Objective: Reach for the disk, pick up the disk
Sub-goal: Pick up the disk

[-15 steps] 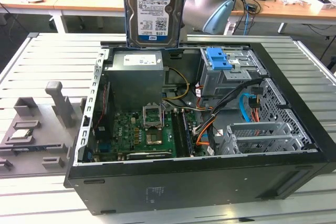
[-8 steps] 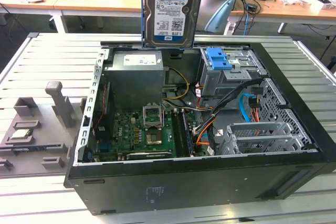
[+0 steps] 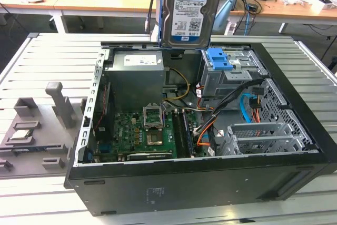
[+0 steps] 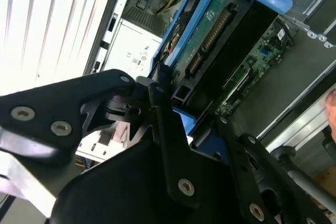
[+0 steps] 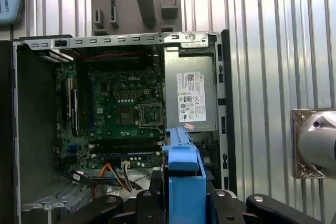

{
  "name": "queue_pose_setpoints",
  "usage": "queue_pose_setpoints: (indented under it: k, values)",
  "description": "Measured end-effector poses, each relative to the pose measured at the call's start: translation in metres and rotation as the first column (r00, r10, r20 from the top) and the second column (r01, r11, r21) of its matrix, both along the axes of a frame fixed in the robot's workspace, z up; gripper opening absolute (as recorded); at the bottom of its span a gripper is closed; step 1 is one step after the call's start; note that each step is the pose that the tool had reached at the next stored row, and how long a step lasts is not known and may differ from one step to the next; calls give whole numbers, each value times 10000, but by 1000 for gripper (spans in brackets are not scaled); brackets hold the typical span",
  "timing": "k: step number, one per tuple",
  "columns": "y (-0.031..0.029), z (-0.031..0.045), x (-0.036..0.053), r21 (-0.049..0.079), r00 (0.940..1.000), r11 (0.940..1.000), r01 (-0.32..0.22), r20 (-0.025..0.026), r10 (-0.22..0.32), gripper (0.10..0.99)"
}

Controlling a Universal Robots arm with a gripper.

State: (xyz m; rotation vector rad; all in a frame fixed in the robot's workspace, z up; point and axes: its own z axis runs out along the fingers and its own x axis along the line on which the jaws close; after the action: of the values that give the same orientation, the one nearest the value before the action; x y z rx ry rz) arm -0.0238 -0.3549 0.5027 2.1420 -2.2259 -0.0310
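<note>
While the gripper (image 5: 185,199) appears clamped on the disk's (image 3: 188,14) blue frame, the disk hangs just beneath it, clear above the open computer case (image 3: 200,188); reach and pickup look done.

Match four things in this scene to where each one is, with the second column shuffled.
1. disk
2. blue latch piece
3. power supply
4. grey fixture

A. on the table, at the exterior view's left of the case
B. up above the open case
C. on the drive cage
D. inside the case, beside the motherboard

Pairs: 1-B, 2-C, 3-D, 4-A.
</note>
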Motion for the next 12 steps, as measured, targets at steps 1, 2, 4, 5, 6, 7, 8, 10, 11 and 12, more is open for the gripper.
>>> queue_pose_setpoints:
  k: [1, 2, 4, 5, 6, 7, 8, 10, 11, 12]
  values:
    - [-1, 0, 8, 0, 10000, 10000, 0, 0, 0, 369]
    - [-4, 0, 8, 1, 10000, 10000, 0, 0, 0, 369]
    - [-36, 0, 9, -1, 10000, 10000, 0, 0, 0, 369]
    - [-50, 0, 9, 0, 10000, 10000, 0, -1, 0, 369]
    - [-75, 0, 9, 0, 10000, 10000, 0, 0, 0, 369]
    - [-99, 0, 9, -1, 10000, 10000, 0, -1, 0, 369]
    - [-116, 0, 9, 0, 10000, 10000, 0, -1, 0, 369]
    - [-222, 0, 13, 0, 10000, 10000, 0, 0, 0, 369]
    - [-249, 0, 16, -1, 10000, 10000, -1, -1, 1, 369]
    - [-280, 0, 21, 0, 10000, 10000, -1, 0, 1, 369]
